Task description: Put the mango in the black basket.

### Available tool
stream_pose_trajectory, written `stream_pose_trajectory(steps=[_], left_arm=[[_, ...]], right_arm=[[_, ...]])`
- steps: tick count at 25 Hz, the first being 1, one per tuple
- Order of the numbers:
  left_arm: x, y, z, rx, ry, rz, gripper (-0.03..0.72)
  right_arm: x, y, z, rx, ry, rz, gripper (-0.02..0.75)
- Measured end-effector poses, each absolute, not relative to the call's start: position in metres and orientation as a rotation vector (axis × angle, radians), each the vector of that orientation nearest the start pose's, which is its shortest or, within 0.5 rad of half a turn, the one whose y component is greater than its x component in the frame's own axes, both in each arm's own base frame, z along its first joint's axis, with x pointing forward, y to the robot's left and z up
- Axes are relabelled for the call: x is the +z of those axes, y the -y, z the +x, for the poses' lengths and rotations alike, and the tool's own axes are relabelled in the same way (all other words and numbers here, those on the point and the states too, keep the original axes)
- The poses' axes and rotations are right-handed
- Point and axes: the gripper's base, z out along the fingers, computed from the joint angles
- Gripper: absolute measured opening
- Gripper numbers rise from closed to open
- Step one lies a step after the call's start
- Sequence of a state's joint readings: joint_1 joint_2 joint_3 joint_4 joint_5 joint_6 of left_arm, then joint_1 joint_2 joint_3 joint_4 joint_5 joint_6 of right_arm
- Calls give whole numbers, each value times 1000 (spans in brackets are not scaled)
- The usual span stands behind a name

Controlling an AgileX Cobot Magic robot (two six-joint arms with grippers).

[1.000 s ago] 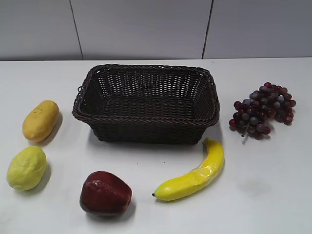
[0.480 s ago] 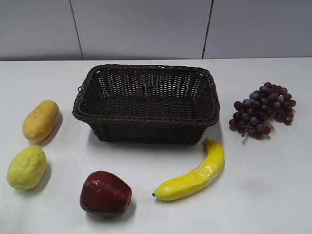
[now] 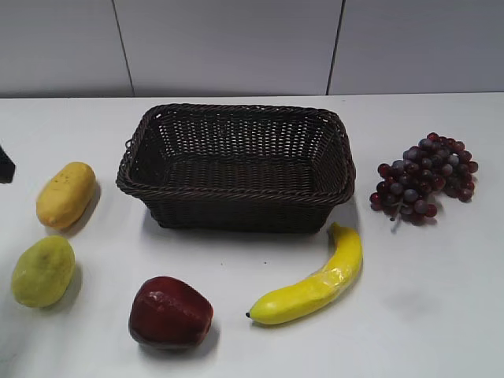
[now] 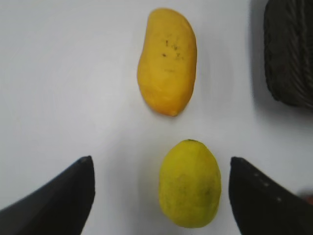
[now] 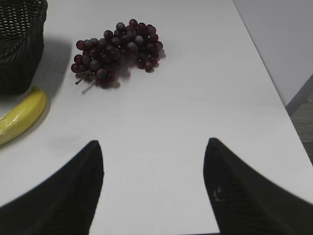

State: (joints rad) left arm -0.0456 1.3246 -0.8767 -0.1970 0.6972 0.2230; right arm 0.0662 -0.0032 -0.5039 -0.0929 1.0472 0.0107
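Observation:
The mango (image 3: 65, 194) lies on the white table left of the black basket (image 3: 236, 194), which stands empty in the middle. In the left wrist view the mango (image 4: 167, 61) lies ahead of my left gripper (image 4: 160, 161), which is open and empty above the table. A paler yellow-green fruit (image 4: 190, 183) sits between its jaws, nearer the right one, untouched. The basket's corner (image 4: 288, 54) shows at the upper right. My right gripper (image 5: 153, 142) is open and empty over bare table.
A dark red apple (image 3: 169, 312) and a banana (image 3: 315, 285) lie in front of the basket. Purple grapes (image 3: 425, 177) lie to its right. A dark bit of the left arm (image 3: 5, 164) shows at the left edge. The table's right edge (image 5: 274, 83) is near.
A dark part of the left arm has come into the exterior view at the left edge. A shadow now falls on the yellow-green fruit. The fruits and basket have not moved.

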Motion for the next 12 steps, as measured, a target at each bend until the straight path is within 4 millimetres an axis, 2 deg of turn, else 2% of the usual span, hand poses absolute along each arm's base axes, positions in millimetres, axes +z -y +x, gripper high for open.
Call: stream_pose_trajectory(steps=[6,12], left_arm=[[213,42,308,-175,-2770,311,681],[189,49,344,-160,-2773,333,690]], right_arm=[[280,8,-5,-62,-2020,-52,498],[280,8,-5,-62,-2020,-52,498]])
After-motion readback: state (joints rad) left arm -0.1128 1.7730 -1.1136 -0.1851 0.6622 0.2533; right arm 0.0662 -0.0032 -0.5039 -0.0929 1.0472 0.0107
